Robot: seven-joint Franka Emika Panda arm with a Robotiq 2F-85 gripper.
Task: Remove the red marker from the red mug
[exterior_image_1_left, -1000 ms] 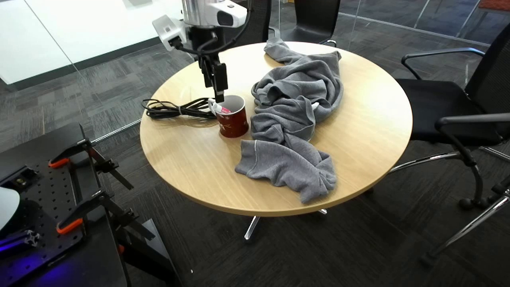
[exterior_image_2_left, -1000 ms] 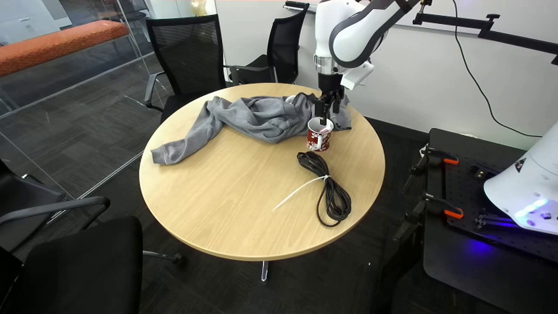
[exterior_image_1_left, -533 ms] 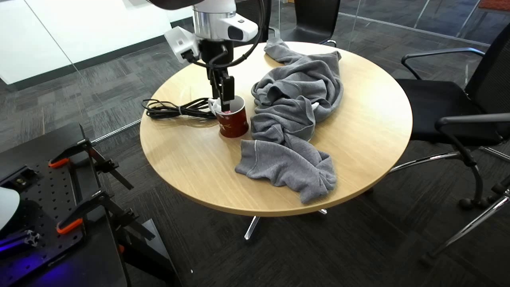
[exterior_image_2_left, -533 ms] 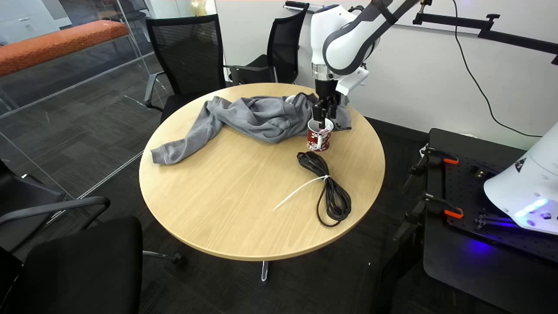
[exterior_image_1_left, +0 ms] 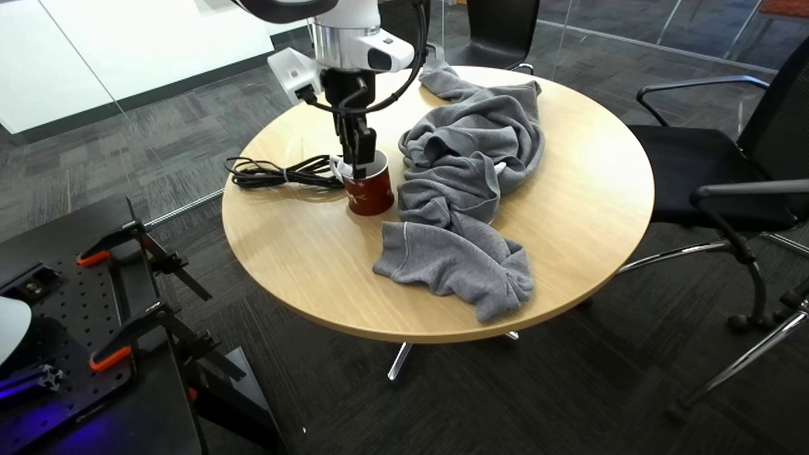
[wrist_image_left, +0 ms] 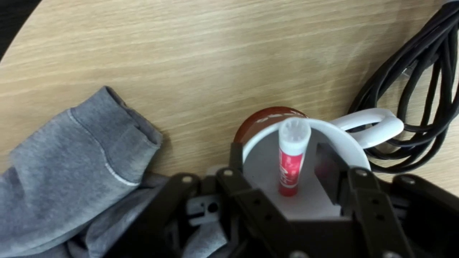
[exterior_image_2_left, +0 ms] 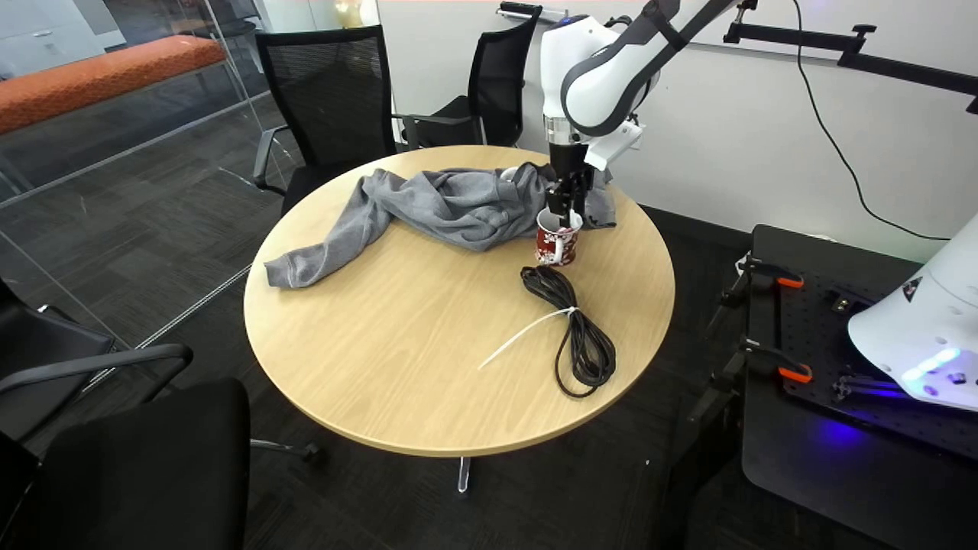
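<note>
At the mug, widely parted jaws flank the marker.

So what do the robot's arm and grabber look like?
The arm is white with dark grey trim and a shiny silver band. A black cable curves above the gripper, which is black too, with two fingers dotted with small round spots.

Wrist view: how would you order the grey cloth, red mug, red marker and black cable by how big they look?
Largest: grey cloth, though partly out of frame.
Middle: red mug and black cable, too alike to rank, the cable running out of frame.
Smallest: red marker.
</note>
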